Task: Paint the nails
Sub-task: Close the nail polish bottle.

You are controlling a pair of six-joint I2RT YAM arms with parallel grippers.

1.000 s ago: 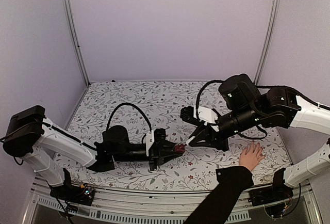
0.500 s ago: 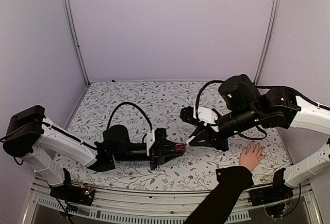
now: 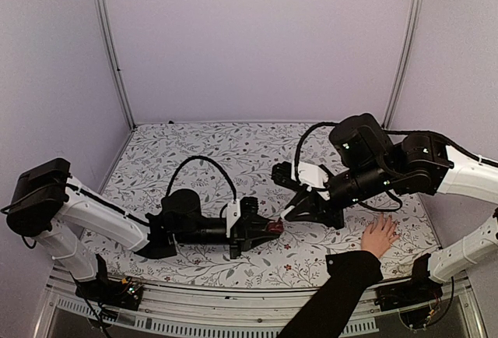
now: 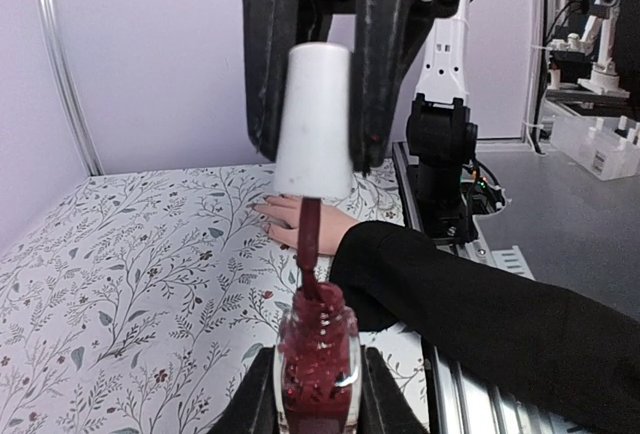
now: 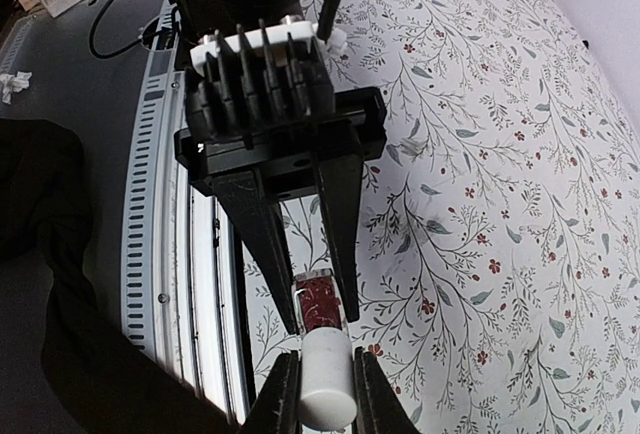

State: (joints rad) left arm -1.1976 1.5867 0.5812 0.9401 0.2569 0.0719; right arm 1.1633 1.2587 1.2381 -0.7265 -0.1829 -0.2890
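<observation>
Nails (image 4: 266, 209): hand (image 3: 380, 236) flat on table (image 3: 202, 151); left tool (image 4: 318, 399) grips bottle (image 4: 318, 354); right tool (image 5: 327, 404) grips cap (image 4: 312, 119), brush (image 4: 308, 244) dipped.

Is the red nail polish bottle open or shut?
Open. The white cap is lifted above the bottle, with only the brush stem reaching into its neck.

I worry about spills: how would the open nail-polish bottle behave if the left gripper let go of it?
Small and narrow, the nail-polish bottle would likely tip easily; its neck is open, so it could spill. Its glossy walls suggest glass: probably slippery and breakable. The brush stem under the white cap sits in the neck and might lever it over.
</observation>
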